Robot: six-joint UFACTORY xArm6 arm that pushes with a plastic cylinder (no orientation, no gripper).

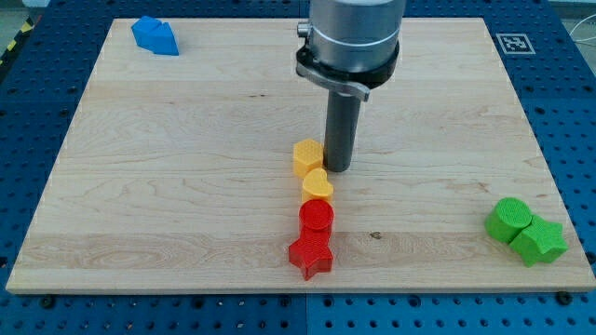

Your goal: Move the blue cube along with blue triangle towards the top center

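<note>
The blue cube (pixel 145 32) and the blue triangle (pixel 165 41) sit touching each other at the board's top left corner. My tip (pixel 338 168) stands near the board's middle, just to the right of a yellow hexagon block (pixel 307 156) and far to the right of and below the two blue blocks. The arm's grey body hangs from the view's top centre.
A yellow heart (pixel 318 186), a red cylinder (pixel 317 217) and a red star (pixel 312 255) form a column below the yellow hexagon. A green cylinder (pixel 509 219) and a green star-like block (pixel 539 242) sit at the bottom right. A marker tag (pixel 514 43) is at the top right.
</note>
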